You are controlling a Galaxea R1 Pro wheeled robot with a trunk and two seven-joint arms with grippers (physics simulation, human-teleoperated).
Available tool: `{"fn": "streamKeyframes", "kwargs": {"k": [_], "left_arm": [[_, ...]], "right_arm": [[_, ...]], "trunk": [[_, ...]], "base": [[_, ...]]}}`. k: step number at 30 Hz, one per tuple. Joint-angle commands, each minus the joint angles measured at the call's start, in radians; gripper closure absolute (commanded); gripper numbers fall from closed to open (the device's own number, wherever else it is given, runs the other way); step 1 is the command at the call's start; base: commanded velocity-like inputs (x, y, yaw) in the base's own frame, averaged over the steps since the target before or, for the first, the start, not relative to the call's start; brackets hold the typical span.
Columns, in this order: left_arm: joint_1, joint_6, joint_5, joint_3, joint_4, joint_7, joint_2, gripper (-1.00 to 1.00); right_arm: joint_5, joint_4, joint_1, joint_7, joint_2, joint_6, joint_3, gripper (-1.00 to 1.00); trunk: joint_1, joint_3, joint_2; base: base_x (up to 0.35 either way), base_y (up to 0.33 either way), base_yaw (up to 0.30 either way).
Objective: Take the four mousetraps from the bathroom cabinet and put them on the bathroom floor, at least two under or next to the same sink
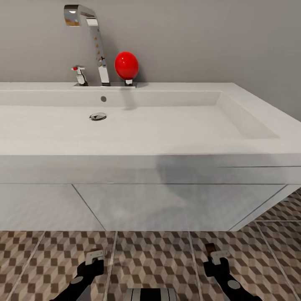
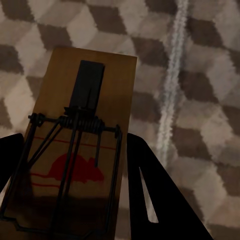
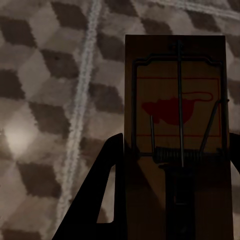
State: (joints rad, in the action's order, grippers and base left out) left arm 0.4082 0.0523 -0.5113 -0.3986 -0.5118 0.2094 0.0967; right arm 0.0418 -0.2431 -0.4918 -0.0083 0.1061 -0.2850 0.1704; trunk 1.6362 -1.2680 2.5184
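A wide white sink [image 1: 138, 125] is occupying the far part of the head view, mounted against a grey wall [image 1: 209, 37], with a chrome faucet [image 1: 94, 37] and a red oval object [image 1: 126, 65] standing on its back ledge and a drain [image 1: 98, 116] sitting in the basin. Below the sink, the bathroom floor [image 1: 154, 259], tiled in a brown, beige and white cube pattern, is extending toward the robot. The left gripper [image 1: 93, 256] and the right gripper [image 1: 217, 256] are hovering low over the near tiles, well apart from each other and in front of the sink. In the left wrist view, the left gripper [image 2: 70, 200] is clamping a mousetrap [image 2: 85, 125], its dark fingers [image 2: 150, 190] pressing against the two long edges of the tan board; the black wire mechanism and a red mouse print are facing the camera, with the floor [image 2: 200, 75] lying beyond. In the right wrist view, the right gripper [image 3: 175, 200] is likewise gripping a second mousetrap [image 3: 172, 110] along its edges, one finger [image 3: 100, 195] showing beside the board, above the tiles [image 3: 50, 100].
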Motion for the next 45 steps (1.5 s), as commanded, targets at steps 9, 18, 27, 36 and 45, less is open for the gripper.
{"fn": "streamKeyframes", "kwargs": {"k": [9, 18, 27, 36, 45], "left_arm": [[0.001, 0.008, -0.003, 0.018, -0.040, 0.019, 0.005, 1.00], [0.001, 0.005, -0.002, 0.062, -0.123, 0.018, 0.000, 1.00], [0.001, 0.003, 0.002, 0.060, -0.153, 0.014, -0.002, 1.00], [0.001, 0.003, 0.003, 0.059, -0.151, 0.016, -0.001, 1.00], [0.001, 0.004, 0.004, 0.062, -0.151, 0.017, 0.004, 1.00]], "right_arm": [[0.005, 0.001, 0.000, 0.001, 0.000, -0.003, 0.006, 1.00], [0.007, 0.002, -0.001, 0.001, 0.001, -0.003, 0.006, 1.00], [0.007, 0.002, -0.001, 0.001, 0.003, -0.003, 0.006, 1.00], [0.007, 0.002, -0.001, 0.001, 0.004, -0.003, 0.005, 1.00], [0.007, -0.046, -0.001, -0.001, 0.006, 0.002, 0.003, 1.00]], "trunk": [[0.000, -0.001, 0.000], [0.000, -0.001, 0.000], [0.000, -0.001, 0.000], [0.000, -0.001, 0.000], [0.000, -0.001, 0.000]], "base": [[0.000, 0.000, 0.000], [0.000, 0.000, 0.000], [0.000, 0.000, 0.000], [0.000, 0.000, 0.000], [0.000, 0.000, 0.000]]}}
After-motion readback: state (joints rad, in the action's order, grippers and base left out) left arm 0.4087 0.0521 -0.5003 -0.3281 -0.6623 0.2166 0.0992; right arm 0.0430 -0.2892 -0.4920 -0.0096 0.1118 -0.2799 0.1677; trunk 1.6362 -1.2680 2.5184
